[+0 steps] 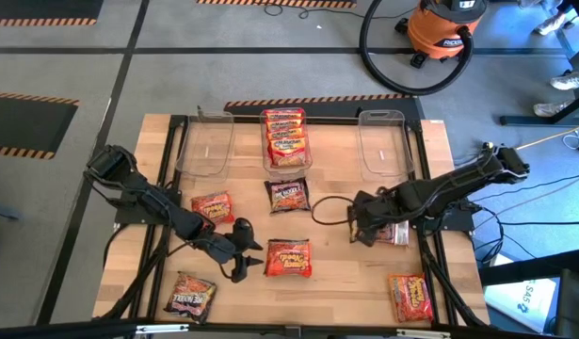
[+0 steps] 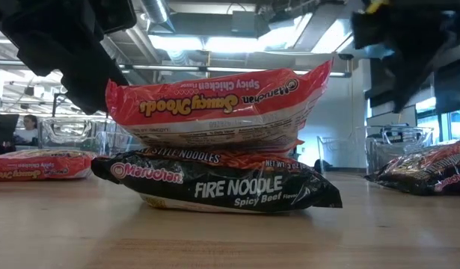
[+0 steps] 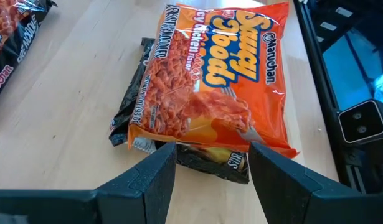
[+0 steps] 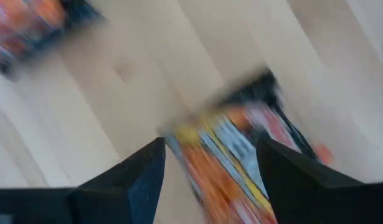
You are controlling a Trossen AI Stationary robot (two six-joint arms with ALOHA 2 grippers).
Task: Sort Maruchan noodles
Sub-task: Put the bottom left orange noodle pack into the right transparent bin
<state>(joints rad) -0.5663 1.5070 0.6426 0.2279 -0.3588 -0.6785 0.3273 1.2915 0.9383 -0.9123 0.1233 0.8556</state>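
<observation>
Left gripper (image 1: 250, 261) hovering open beside stacked Saucy Noods packet (image 1: 288, 257), right gripper (image 1: 353, 226) hovering open near dark packet (image 1: 394, 233).

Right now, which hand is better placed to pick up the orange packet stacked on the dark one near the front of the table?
Left. The left hand is open, right beside the orange packet lying on the dark packet. The right hand is open farther back, by another packet.

Two dark, jointed arms: left arm (image 1: 148, 198) and right arm (image 1: 449, 184), each black-cabled, ending in a gripper with two flat, matte black fingers (image 3: 155, 177).
</observation>
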